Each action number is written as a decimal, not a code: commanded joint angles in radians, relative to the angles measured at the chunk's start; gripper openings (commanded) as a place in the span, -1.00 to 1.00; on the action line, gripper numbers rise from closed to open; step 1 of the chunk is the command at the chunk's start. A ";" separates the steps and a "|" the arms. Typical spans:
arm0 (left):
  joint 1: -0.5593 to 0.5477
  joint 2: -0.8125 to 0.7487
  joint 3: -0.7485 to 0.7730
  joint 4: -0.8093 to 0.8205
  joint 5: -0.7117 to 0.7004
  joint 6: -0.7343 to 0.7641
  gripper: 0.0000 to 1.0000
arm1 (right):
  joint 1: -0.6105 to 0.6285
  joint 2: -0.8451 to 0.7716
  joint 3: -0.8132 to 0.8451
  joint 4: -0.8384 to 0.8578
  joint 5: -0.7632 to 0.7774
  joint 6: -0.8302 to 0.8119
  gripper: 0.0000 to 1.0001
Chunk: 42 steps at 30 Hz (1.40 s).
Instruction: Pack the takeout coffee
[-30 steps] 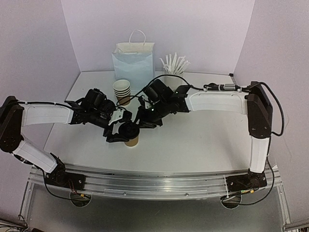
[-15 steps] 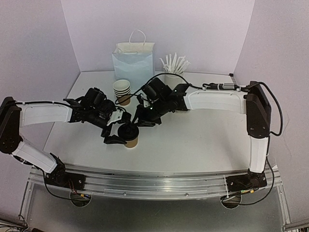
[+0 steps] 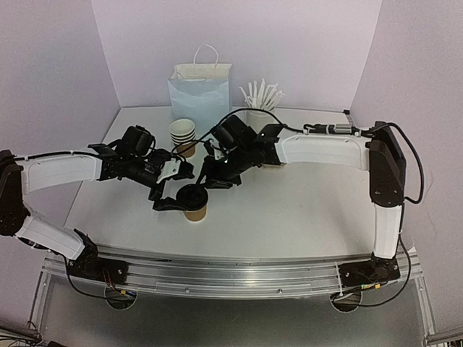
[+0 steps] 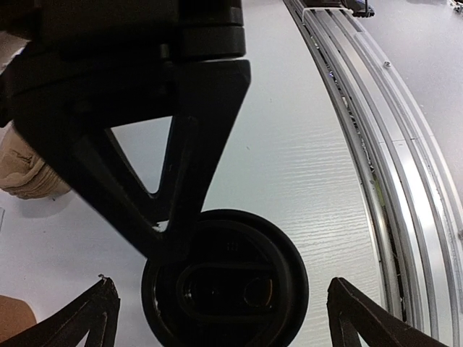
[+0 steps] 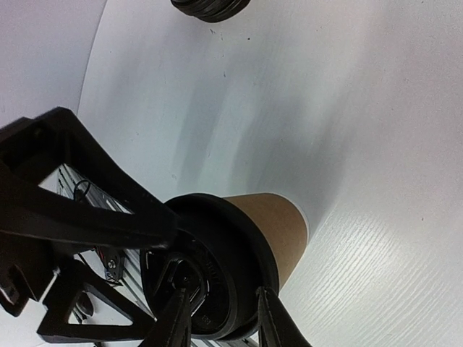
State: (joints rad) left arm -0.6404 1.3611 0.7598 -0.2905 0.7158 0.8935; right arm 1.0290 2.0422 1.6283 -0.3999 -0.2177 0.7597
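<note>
A brown paper cup (image 3: 195, 210) stands near the table's front with a black lid (image 3: 192, 195) on it. My right gripper (image 3: 210, 182) reaches down from the far side. In the right wrist view its jaws (image 5: 221, 322) pinch the lid's rim (image 5: 239, 246), one finger on the lid's top and one outside the rim above the cup wall (image 5: 271, 220). My left gripper (image 3: 172, 189) is wide open, its fingertips (image 4: 98, 311) apart on either side of the lid (image 4: 224, 282), not touching. A stack of brown cups (image 3: 183, 134) stands behind. The pulp carrier is not visible.
A white handled paper bag (image 3: 200, 90) and a white cup of white sticks (image 3: 262, 97) stand at the back wall. A stack of black lids (image 5: 210, 7) lies beyond the cup in the right wrist view. The metal rail (image 3: 217, 278) runs along the near edge.
My left gripper has opened off the cup and the left arm has drawn back to the left. The right gripper stays at the lid and the cup has not moved.
</note>
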 commanded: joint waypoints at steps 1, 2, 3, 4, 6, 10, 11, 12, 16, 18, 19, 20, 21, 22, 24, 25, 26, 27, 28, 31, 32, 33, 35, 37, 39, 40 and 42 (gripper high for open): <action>0.048 -0.107 0.048 -0.085 0.031 0.050 0.99 | 0.009 -0.008 0.028 -0.022 0.023 -0.019 -0.42; 0.064 -0.132 0.038 -0.099 0.032 0.068 0.96 | 0.009 -0.008 0.030 -0.022 0.028 -0.019 -0.42; 0.081 -0.155 0.029 -0.112 0.034 0.090 0.91 | 0.009 -0.007 0.031 -0.022 0.032 -0.020 -0.42; 0.096 -0.173 0.020 -0.126 0.033 0.111 0.77 | 0.010 -0.006 0.032 -0.024 0.036 -0.019 -0.42; 0.131 -0.223 -0.004 -0.169 0.033 0.183 0.38 | 0.011 -0.003 0.038 -0.025 0.040 -0.019 -0.42; 0.151 -0.289 -0.073 -0.266 0.042 0.403 -0.23 | 0.016 0.009 0.059 -0.027 0.041 -0.025 -0.43; 0.151 -0.299 -0.093 -0.261 0.051 0.429 -0.31 | 0.017 0.012 0.063 -0.028 0.041 -0.026 -0.44; 0.150 -0.307 -0.111 -0.241 0.065 0.436 -0.33 | 0.017 0.015 0.066 -0.030 0.041 -0.026 -0.44; 0.139 -0.297 -0.153 -0.178 0.079 0.500 -0.32 | 0.022 0.024 0.070 -0.033 0.042 -0.023 -0.45; 0.134 -0.281 -0.169 -0.155 0.074 0.547 -0.24 | 0.026 0.030 0.075 -0.037 0.041 -0.023 -0.45; 0.131 -0.275 -0.178 -0.139 0.072 0.568 -0.21 | 0.027 0.034 0.077 -0.040 0.042 -0.023 -0.45; 0.128 -0.266 -0.186 -0.119 0.071 0.577 -0.19 | 0.028 0.035 0.076 -0.044 0.045 -0.022 -0.45; 0.125 -0.257 -0.190 -0.100 0.070 0.580 -0.18 | 0.030 0.036 0.074 -0.047 0.048 -0.022 -0.45; 0.121 -0.250 -0.190 -0.089 0.070 0.581 -0.17 | 0.031 0.036 0.073 -0.049 0.051 -0.022 -0.45; 0.111 -0.239 -0.191 -0.071 0.068 0.584 -0.16 | 0.034 0.038 0.072 -0.051 0.054 -0.021 -0.45; 0.107 -0.232 -0.191 -0.069 0.067 0.590 -0.15 | 0.036 0.041 0.073 -0.052 0.053 -0.021 -0.45; 0.102 -0.221 -0.191 -0.066 0.065 0.593 -0.15 | 0.038 0.044 0.075 -0.054 0.053 -0.021 -0.45; 0.099 -0.209 -0.191 -0.061 0.063 0.597 -0.14 | 0.039 0.046 0.078 -0.056 0.051 -0.022 -0.45; 0.097 -0.199 -0.191 -0.051 0.061 0.601 -0.13 | 0.040 0.047 0.079 -0.057 0.052 -0.023 -0.45; 0.088 -0.178 -0.186 -0.019 0.051 0.595 -0.11 | 0.040 0.045 0.080 -0.061 0.059 -0.025 -0.45; 0.086 -0.172 -0.183 -0.013 0.048 0.592 -0.11 | 0.040 0.044 0.079 -0.063 0.062 -0.026 -0.45; 0.084 -0.163 -0.178 -0.016 0.043 0.592 -0.10 | 0.040 0.043 0.079 -0.064 0.063 -0.026 -0.45; 0.081 -0.139 -0.168 -0.030 0.029 0.601 -0.10 | 0.040 0.042 0.080 -0.065 0.063 -0.028 -0.45; 0.081 -0.122 -0.167 -0.037 0.016 0.622 -0.12 | 0.041 0.044 0.081 -0.066 0.063 -0.030 -0.45; 0.081 -0.107 -0.171 -0.038 0.007 0.635 -0.14 | 0.042 0.044 0.081 -0.066 0.063 -0.030 -0.45; 0.081 -0.100 -0.172 -0.041 0.003 0.643 -0.15 | 0.042 0.046 0.081 -0.066 0.062 -0.030 -0.45; 0.081 -0.094 -0.175 -0.059 -0.001 0.665 -0.16 | 0.042 0.052 0.083 -0.066 0.056 -0.030 -0.45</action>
State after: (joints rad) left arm -0.5559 1.2323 0.5700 -0.3179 0.7567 1.5092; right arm 1.0637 2.0789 1.6744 -0.4464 -0.1599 0.7418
